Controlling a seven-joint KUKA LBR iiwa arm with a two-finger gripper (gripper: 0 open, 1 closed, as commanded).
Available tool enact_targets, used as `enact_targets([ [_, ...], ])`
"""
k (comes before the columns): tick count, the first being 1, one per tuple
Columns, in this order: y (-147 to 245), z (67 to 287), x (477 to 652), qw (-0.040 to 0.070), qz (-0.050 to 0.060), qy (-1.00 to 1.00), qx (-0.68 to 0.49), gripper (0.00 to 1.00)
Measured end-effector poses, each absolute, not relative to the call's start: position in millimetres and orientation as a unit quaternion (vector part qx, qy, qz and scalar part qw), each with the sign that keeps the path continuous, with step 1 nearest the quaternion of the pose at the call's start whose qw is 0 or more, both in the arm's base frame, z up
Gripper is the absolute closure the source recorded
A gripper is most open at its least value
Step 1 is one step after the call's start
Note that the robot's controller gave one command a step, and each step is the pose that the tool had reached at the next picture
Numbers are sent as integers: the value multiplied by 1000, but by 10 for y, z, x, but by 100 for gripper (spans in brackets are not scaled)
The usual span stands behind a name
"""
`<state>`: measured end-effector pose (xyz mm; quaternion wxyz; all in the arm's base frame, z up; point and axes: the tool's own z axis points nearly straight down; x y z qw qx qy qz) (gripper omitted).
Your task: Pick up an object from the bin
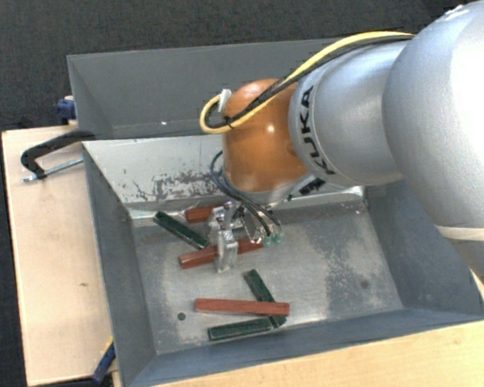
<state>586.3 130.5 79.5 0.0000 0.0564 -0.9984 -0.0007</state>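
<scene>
Camera view: you look down on one large silver KUKA arm (pixel 406 107) reaching in from the right, across the bin's right rear.
Bin: grey metal bin (pixel 116 274) with sloping walls; a few flat sticks lie on its floor, left and middle.
Wrist: a rounded orange cover (pixel 258 147), part of the robot, hangs over the rear-middle floor.
Gripper: the metal two-finger gripper (pixel 228 247) sits low at rear-middle; you cannot tell from this angle whether it is spread or pressed together.
Front group: a long red-brown flat stick (pixel 238 306), a dark green stick along the front wall (pixel 239 329) and a short dark green stick (pixel 257 284) whose rear end lies close to the gripper.
Rear neighbours: a slanted dark green flat stick (pixel 179 227) and a short red-brown piece (pixel 199 213) lie just behind the gripper, to its left.
Risk: the thin stick lies flat on the metal, so you may get a pinch that slides off it.
Risk: the rear neighbours are close enough that you could nudge or catch one on closing.
Task's thing: a red-brown flat stick (pixel 196 259) lies crosswise on the rear-middle floor.
Thing against tool: the gripper crosses this stick near its middle, with the stick's left end jutting out to the left; contact cannot be judged.
</scene>
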Motion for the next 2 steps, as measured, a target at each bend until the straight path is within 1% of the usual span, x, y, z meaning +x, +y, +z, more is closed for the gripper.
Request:
enact_targets([
  [1, 1306, 795, 5863, 0, -1, -998, 56, 100],
  [2, 1234, 2074, 5930, -3, -1, -996, 84, 100],
])
